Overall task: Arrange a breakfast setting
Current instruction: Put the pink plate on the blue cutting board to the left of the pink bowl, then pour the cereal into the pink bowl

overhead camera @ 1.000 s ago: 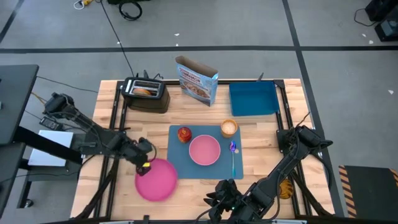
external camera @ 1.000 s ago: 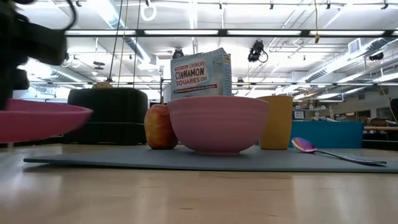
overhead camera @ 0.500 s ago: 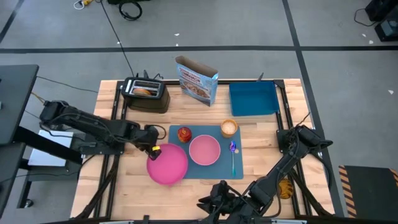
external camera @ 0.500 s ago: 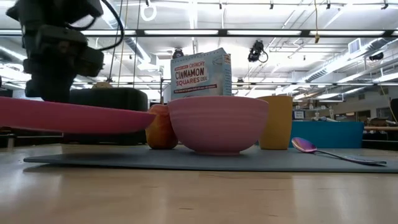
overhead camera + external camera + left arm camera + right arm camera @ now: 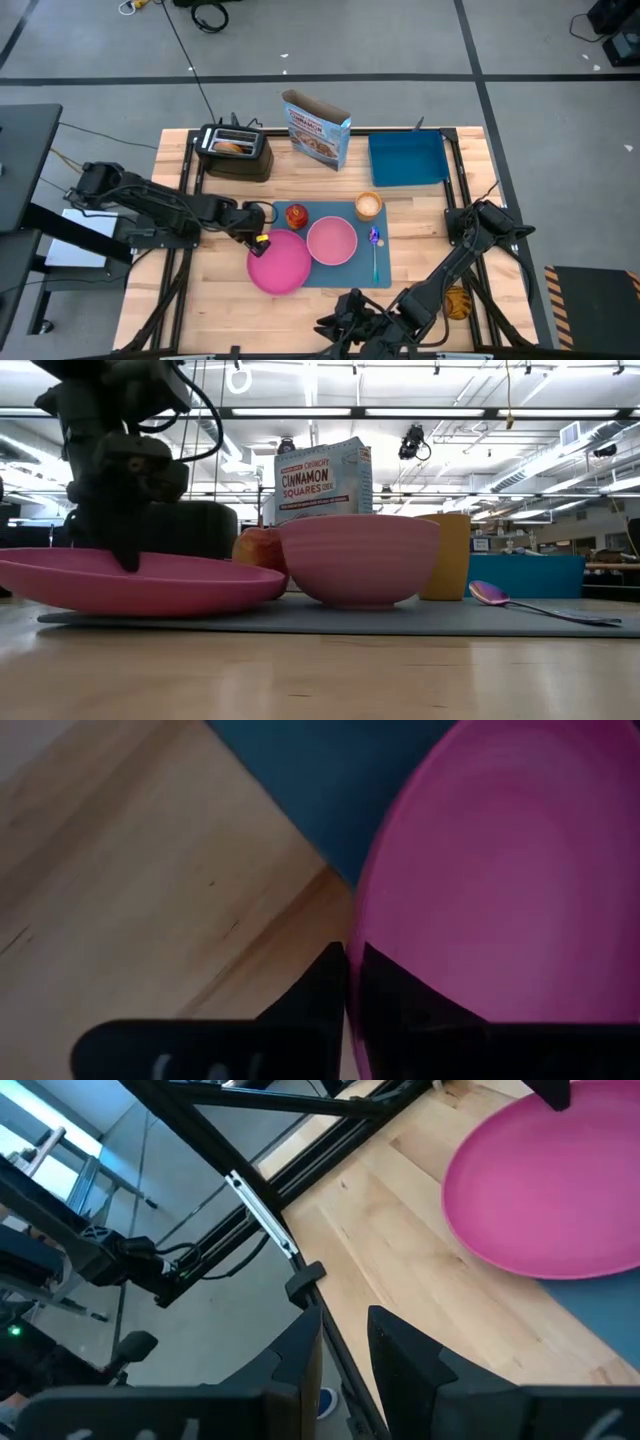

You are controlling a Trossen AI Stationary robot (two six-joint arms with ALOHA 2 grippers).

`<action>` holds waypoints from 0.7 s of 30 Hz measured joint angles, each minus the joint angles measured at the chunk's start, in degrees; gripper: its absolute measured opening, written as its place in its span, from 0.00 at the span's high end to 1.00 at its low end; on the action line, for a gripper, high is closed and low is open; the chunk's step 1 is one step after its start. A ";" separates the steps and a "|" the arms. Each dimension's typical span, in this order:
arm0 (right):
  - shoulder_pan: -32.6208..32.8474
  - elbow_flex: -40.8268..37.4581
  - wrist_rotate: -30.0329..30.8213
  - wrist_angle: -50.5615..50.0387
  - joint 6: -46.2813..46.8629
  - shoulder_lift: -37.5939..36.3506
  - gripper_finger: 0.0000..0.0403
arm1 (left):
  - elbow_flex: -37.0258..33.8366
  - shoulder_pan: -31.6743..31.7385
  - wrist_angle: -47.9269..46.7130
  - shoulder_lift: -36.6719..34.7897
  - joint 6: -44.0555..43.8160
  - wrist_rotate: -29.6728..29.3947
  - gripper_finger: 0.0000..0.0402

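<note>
Left gripper (image 5: 262, 240) pinching the pink plate (image 5: 279, 262) by its rim
Only the left wrist view shows the fingers (image 5: 318, 995) pressed on the rim; right gripper (image 5: 345, 1340) slightly parted, empty

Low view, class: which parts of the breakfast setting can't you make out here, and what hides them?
- Apple: partly hidden behind the bowl and plate.
- Cup: partly hidden by the bowl.
- Left gripper: the level view hides how it grips the plate's rim.
- Plate: cut off by the left edge.
</note>
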 joint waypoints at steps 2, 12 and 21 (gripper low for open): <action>-0.13 0.00 0.00 -0.02 -0.12 0.00 0.77 | 0.00 0.00 0.72 0.12 1.09 -0.14 0.93; -1.93 0.00 -0.04 -0.44 -4.59 0.00 0.77 | 0.04 0.73 3.52 0.26 3.77 -1.42 0.85; -5.34 0.04 -1.36 -4.13 -8.10 -0.07 0.77 | 1.83 2.48 -0.18 -2.76 13.07 3.40 0.65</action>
